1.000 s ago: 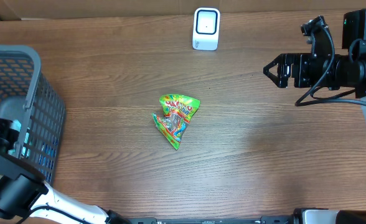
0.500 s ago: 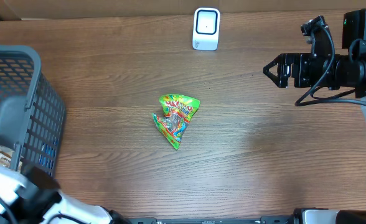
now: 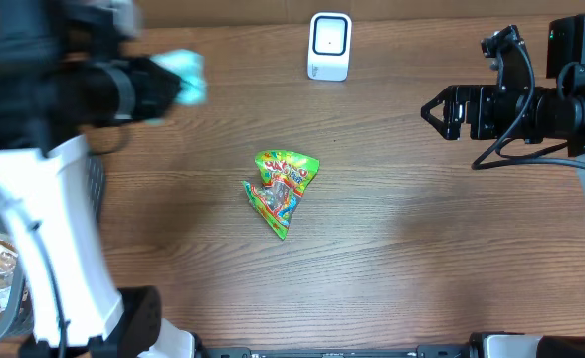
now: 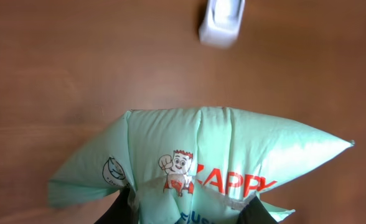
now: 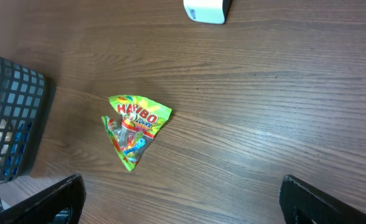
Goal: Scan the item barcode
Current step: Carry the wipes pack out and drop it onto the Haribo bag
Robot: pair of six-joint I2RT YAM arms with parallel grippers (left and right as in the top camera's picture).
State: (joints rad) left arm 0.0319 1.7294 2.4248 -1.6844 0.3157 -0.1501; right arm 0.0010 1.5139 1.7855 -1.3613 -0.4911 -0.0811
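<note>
A: What is hard to see?
B: The left arm point(image 3: 44, 199) blurs the upper left, covering the basket point(image 5: 9, 124); the left gripper point(image 3: 158, 88) clamps a mint bag point(image 4: 220, 162), fingers cut off below.
A: And the right gripper point(image 3: 440, 112)?
B: Fingers apart, upper right; sweets point(image 3: 281, 189) centre; scanner point(image 3: 329, 46) top.

All three views look down, apparently sharing the scanner point(image 3: 329, 45).
</note>
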